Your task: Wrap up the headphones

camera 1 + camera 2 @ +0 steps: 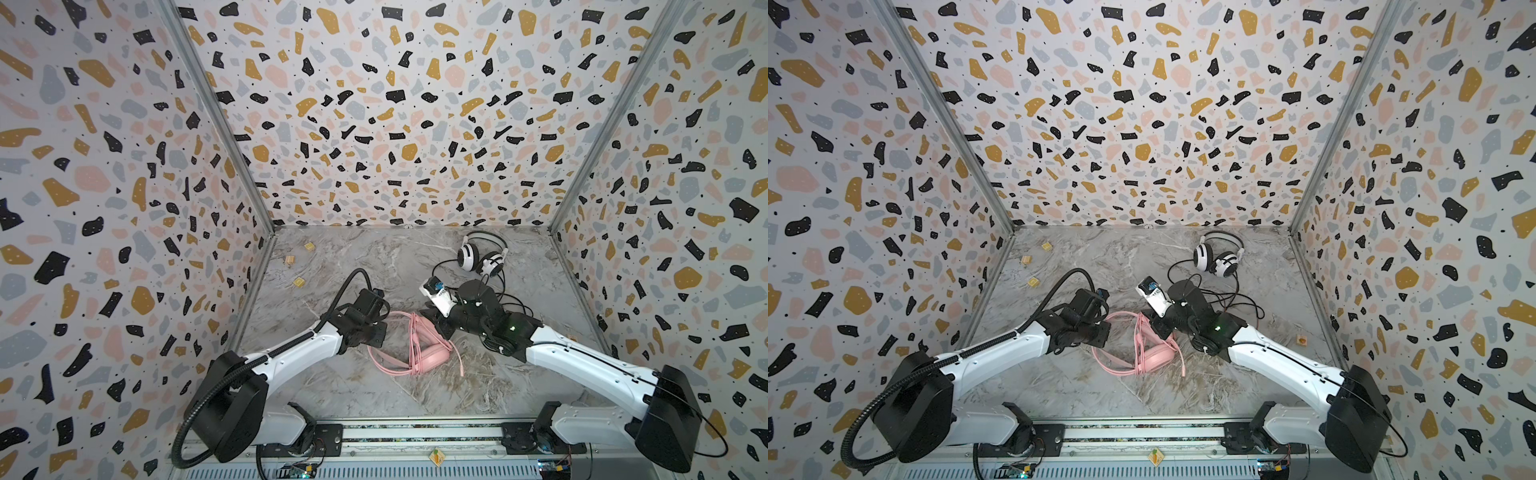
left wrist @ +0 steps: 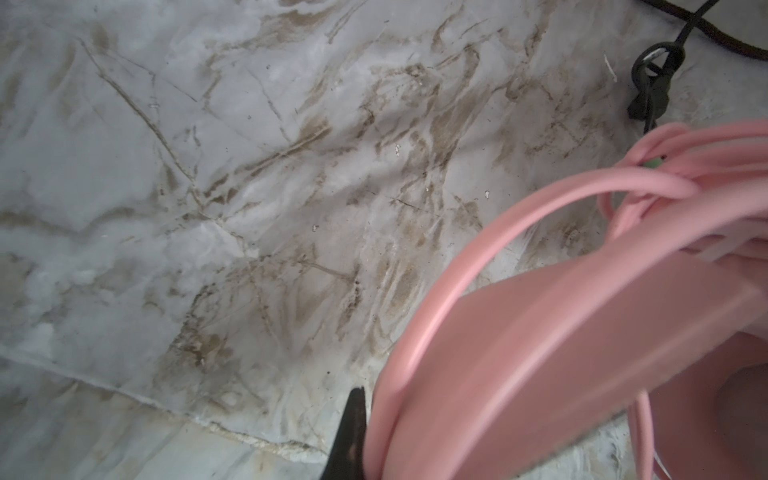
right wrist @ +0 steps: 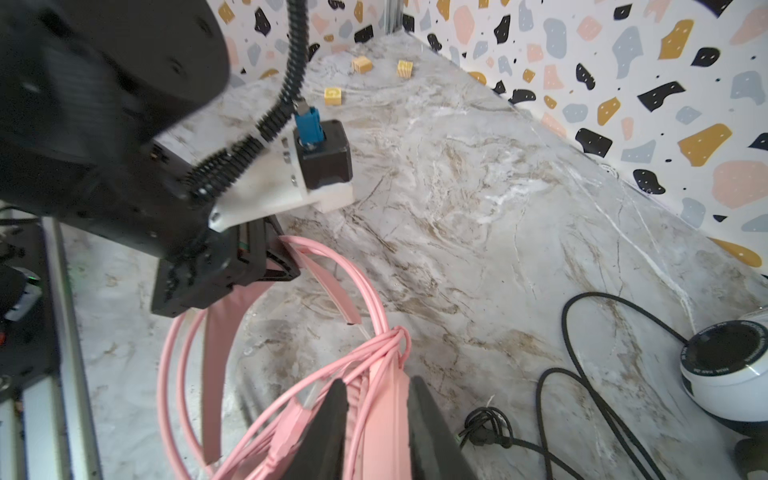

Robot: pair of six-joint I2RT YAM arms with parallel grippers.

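Pink headset [image 1: 432,356] rested on marble table [image 1: 365,257], pink cord [image 3: 395,336] looped over its band, band end clamped by lowered left gripper [image 3: 276,257], band and loops pinched by right gripper [image 3: 376,388].

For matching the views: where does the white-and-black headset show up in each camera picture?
Both top views: the white-and-black headset lies on the table, toward its far right corner.
Left wrist: not in it; only a black cord shows.
Right wrist: one ear cup, cut off by the frame edge.
Shared landmark: the pink headset, in all views.
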